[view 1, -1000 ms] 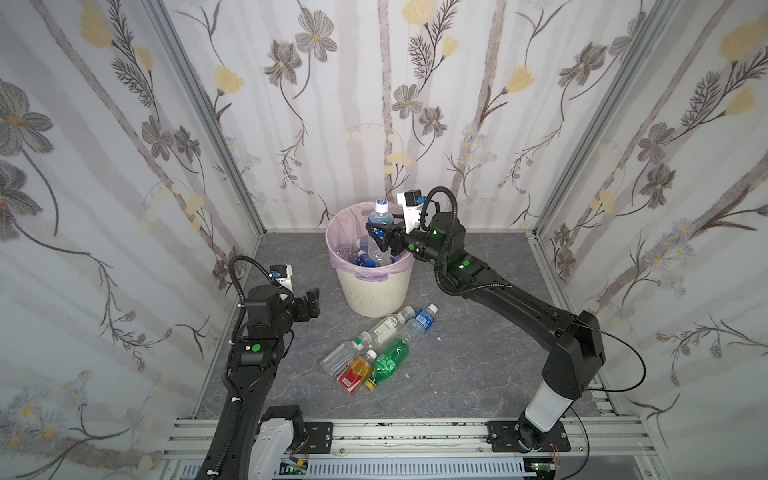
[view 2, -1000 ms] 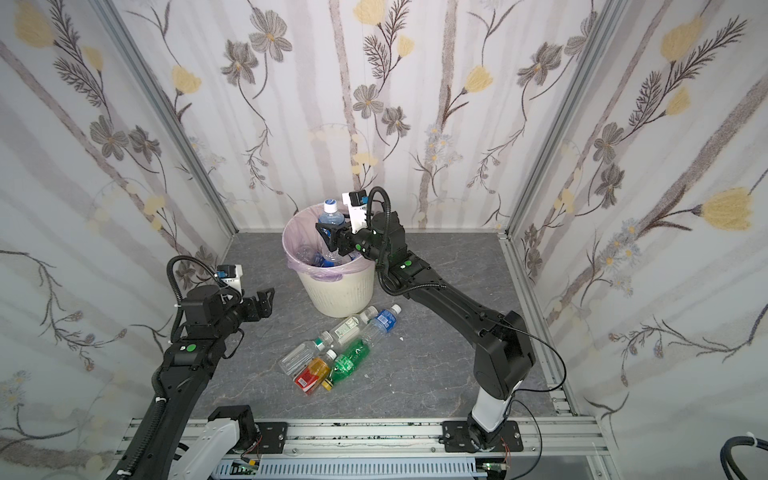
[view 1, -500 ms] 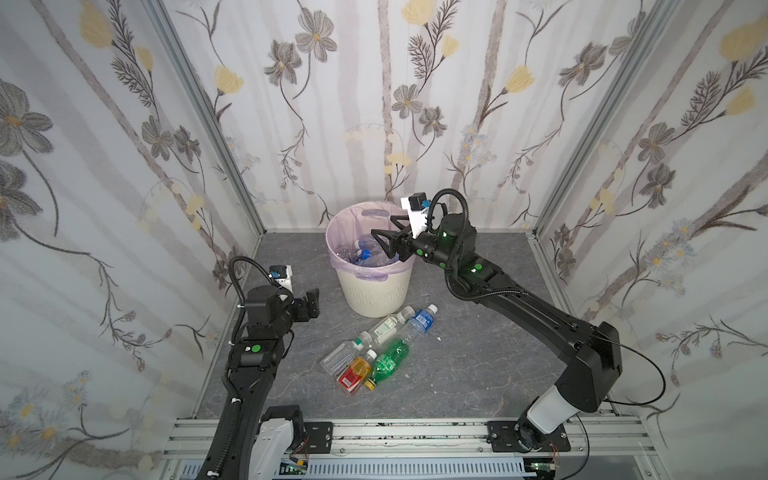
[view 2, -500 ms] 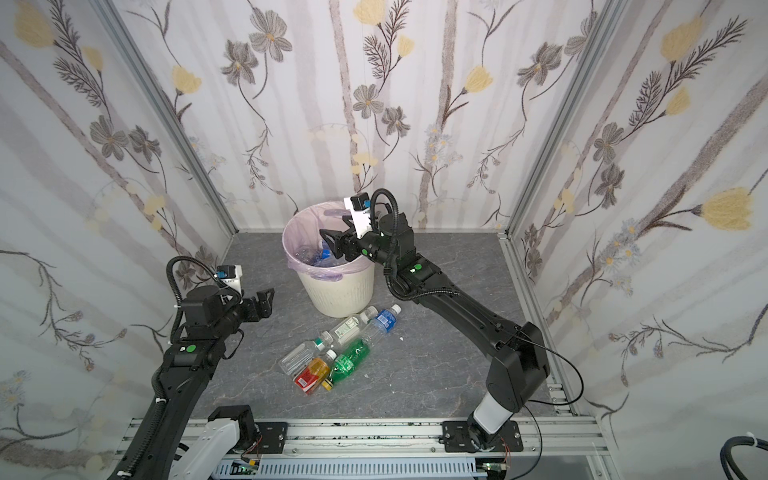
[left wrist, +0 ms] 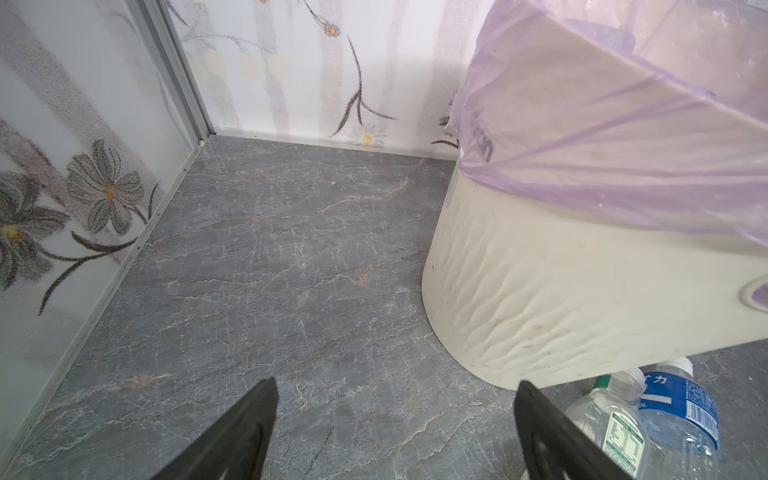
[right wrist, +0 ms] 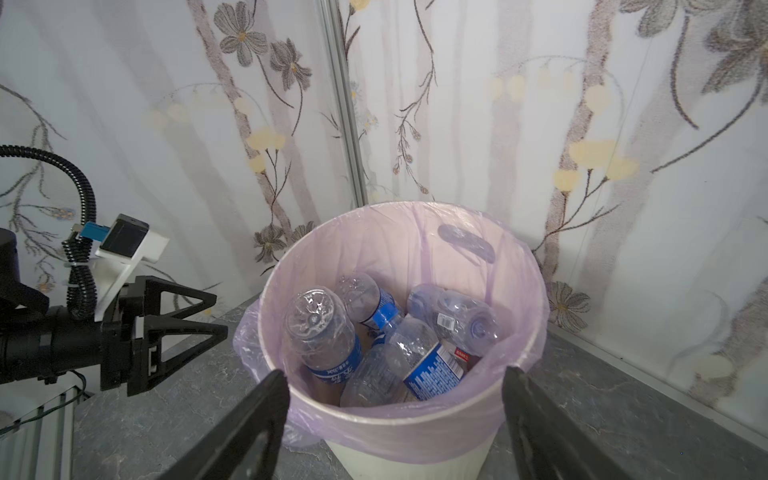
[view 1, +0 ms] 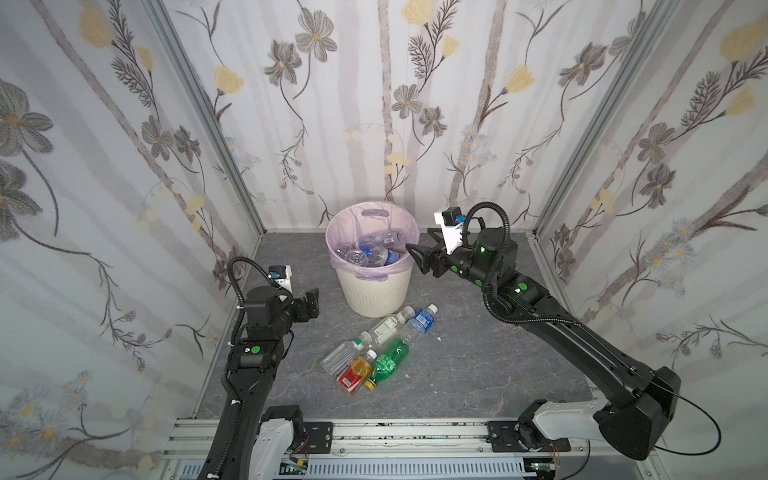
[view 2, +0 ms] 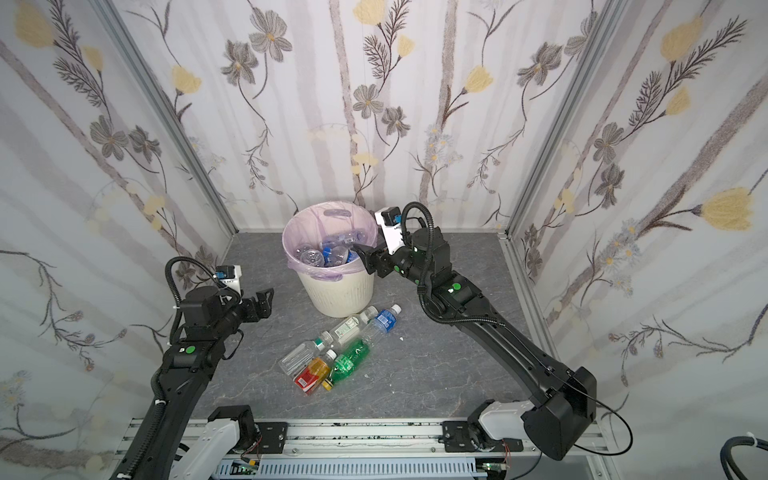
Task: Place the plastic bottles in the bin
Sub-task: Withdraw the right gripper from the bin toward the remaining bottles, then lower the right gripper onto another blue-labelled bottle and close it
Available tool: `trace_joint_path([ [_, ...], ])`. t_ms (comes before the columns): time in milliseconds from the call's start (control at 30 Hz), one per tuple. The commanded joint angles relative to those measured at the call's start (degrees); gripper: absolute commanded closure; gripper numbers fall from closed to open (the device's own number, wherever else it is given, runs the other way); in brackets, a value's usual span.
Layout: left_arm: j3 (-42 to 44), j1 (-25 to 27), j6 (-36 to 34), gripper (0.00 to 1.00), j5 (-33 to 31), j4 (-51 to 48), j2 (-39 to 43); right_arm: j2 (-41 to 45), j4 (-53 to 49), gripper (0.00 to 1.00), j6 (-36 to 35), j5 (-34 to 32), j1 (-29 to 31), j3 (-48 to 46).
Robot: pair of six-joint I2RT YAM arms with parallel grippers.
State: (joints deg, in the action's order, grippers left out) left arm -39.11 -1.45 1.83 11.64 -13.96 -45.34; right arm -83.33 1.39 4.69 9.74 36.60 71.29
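Near floor: five loose bottles (view 1: 376,347) are lying in a cluster just in front of the bin (view 1: 374,291). Among them are an amber bottle (view 1: 355,372) and a green bottle (view 1: 390,359) nearest, with a blue-labelled bottle (view 1: 419,322) lying close to the bin's foot. To the left, the left gripper (view 1: 312,305) is hanging low beside the bin with its jaws apart and nothing between them; it is sitting just as it was a second ago. Farther back, the right gripper (view 1: 419,240) is pulling away to the right of the rim, its jaws spreading and empty. A second ago it was holding a white-capped, blue-labelled bottle over the bin's mouth. That bottle is no longer hanging there, so it is probably resting among the binned bottles (right wrist: 374,332) heaped inside the pink liner (right wrist: 415,249), though I cannot tell which one it is. Judgement: one more delivery is done, the five on the floor are still waiting, and both arms are free for the next pick.
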Motion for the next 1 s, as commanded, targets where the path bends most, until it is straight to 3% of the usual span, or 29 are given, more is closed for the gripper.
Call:
trace_joint_path([
  [0,0.22,-0.07,0.02,0.09,-0.22,1.27,0.27,1.87,-2.24,0.18,4.36,-0.84,-2.24,-3.95],
  [133,0.35,-0.10,0.28,0.10,-0.42,1.29,0.57,2.73,-3.47,0.20,12.13,-0.38,-5.59,-9.40],
  [300,0.33,-0.08,0.28,0.09,-0.58,1.24,0.69,2.02,-3.50,0.24,20.97,-1.55,-5.51,-14.90],
  [667,0.96,-0.11,0.80,0.09,-0.88,1.17,1.50,-0.30,-6.77,0.22,25.97,-9.17,-0.23,-19.81],
  [967,0.97,-0.07,1.06,0.06,-1.32,1.12,1.46,-3.06,-3.56,0.22,29.81,-9.56,3.21,-24.85],
])
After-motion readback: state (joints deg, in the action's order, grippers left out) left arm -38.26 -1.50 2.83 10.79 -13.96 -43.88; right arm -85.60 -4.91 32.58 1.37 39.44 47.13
